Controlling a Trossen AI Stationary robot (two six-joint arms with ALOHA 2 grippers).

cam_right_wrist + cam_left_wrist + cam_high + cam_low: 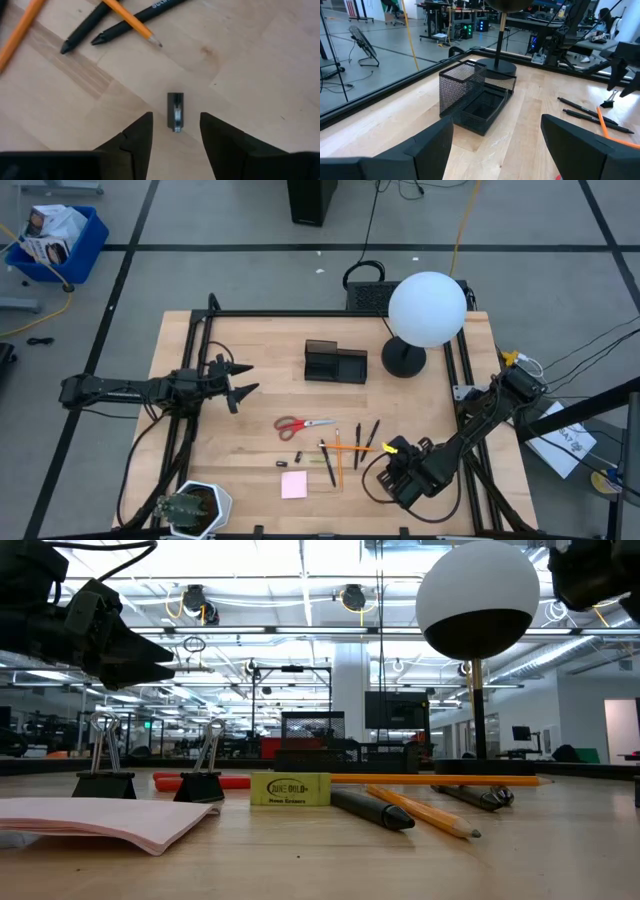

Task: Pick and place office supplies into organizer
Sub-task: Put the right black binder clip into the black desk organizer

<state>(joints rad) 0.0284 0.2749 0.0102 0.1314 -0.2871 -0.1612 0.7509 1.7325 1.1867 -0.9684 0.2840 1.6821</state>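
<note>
A light wooden desk (250, 470) is seen from above, with a dark robot arm at each side. The left hand (243, 381) hovers over the desk's left side with its two fingers spread wide and holding nothing. To its right, well apart, stands the black wire-mesh organizer (335, 364), a low tray with a taller back section; the left wrist view shows it directly ahead of that hand. Just beyond the organizer is a round black lamp base with a white globe (426, 308).

Nearer the front edge, between the two hands, lie red-handled scissors (300, 424), a small square pink sticky-note pad (294, 484), two small black binder clips (104, 780) and a yellow eraser (290, 789). To their right, close to the right hand, lie several thin black pens (328, 463) and orange pencils (352, 449).

The right hand (393, 451) is low over the desk's front right, its fingers parted and gripping nothing. A tiny dark rectangular piece (175, 111) lies on the wood just ahead of the gap between its fingertips.
</note>
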